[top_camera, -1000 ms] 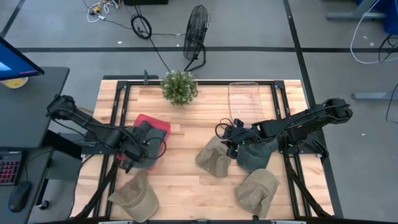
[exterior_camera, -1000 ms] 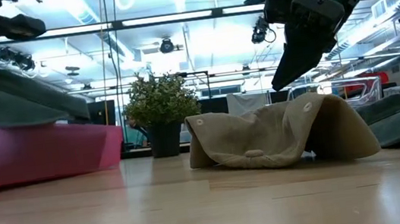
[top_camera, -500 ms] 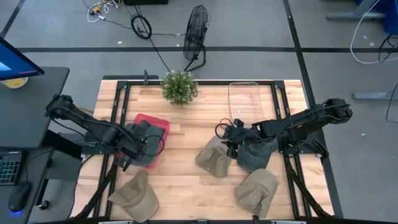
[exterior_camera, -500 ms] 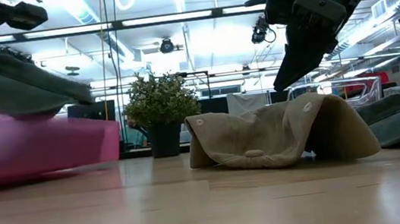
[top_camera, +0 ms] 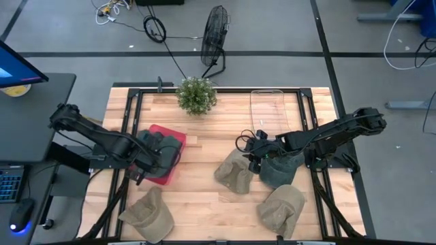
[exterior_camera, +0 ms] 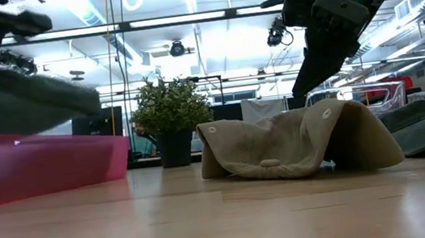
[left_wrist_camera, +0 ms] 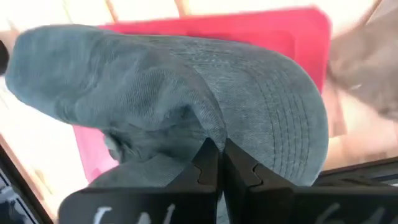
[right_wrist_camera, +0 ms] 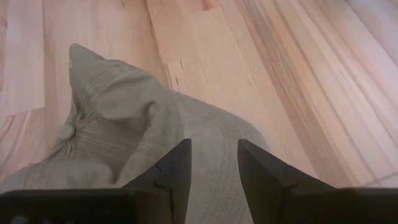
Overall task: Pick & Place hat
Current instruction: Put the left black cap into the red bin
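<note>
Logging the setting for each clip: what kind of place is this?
Most likely a robotics lab or open workshop: a framed wooden table on a concrete floor, a floor fan, loose cables, and strip-lit ceiling.

A light wooden table (top_camera: 204, 197) in a black metal frame carries a potted plant (top_camera: 196, 94) at its far edge, a clear plastic bin (top_camera: 267, 109) beside it and a red bin (top_camera: 165, 151) on the left. Four hats lie directly on the boards: a tan hat (top_camera: 234, 170) touching a dark grey hat (top_camera: 278, 170) at centre-right, and two more tan hats (top_camera: 148, 212) (top_camera: 281, 208) along the near edge.
</note>
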{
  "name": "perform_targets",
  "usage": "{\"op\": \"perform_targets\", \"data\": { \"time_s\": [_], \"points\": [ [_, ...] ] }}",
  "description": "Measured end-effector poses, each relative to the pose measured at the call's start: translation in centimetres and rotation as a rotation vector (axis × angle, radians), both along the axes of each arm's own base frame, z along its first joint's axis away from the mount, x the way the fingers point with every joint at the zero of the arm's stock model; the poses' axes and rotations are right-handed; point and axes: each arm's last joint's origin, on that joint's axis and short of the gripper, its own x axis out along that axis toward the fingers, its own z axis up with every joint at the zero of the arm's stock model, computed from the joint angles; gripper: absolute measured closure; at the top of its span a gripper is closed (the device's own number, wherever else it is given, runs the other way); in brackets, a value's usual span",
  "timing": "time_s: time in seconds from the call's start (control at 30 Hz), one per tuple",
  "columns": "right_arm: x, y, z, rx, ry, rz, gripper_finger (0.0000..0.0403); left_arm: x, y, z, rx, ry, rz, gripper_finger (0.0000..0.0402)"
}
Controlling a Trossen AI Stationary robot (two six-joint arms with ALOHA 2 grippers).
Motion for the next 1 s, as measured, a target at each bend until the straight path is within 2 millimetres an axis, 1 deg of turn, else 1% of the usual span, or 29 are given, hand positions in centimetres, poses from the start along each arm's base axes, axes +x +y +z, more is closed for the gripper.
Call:
{"op": "perform_targets", "data": {
  "time_s": [0.2,0.3,0.4,0.5,0.67,0.73,0.87,1.0],
  "points": [
    [0.0,0.0,0.0,0.000,0.000,0.000,0.0267,-0.2,0.1,-3.2,0.022,0.043,-0.020,0.0398],
    [0.0,0.0,0.0,0.000,0.001,0.000,0.0267,0.3,-0.1,-4.4,-0.006,-0.015,-0.029,0.0393],
    [0.0,0.0,0.0,-0.001,0.004,0.000,0.0267,0.7,-0.3,-5.2,-0.027,-0.061,-0.044,0.0389],
    [0.0,0.0,0.0,-0.001,0.005,0.000,0.0267,0.9,-0.3,-5.6,-0.038,-0.083,-0.030,0.0386],
    [0.0,0.0,0.0,-0.001,0.006,0.000,0.0267,1.1,0.2,-5.6,-0.076,-0.112,0.205,0.0380],
    [0.0,0.0,0.0,-0.001,0.006,0.000,0.0267,1.1,0.3,-5.6,-0.086,-0.120,0.266,0.0373],
    [0.0,0.0,0.0,-0.001,0.006,0.000,0.0267,1.3,0.4,-5.6,-0.095,-0.133,0.284,0.0342],
    [0.0,0.0,0.0,0.000,-0.001,0.000,0.0267,1.7,0.5,-5.6,-0.110,-0.162,0.295,0.0292]
  ]
}}
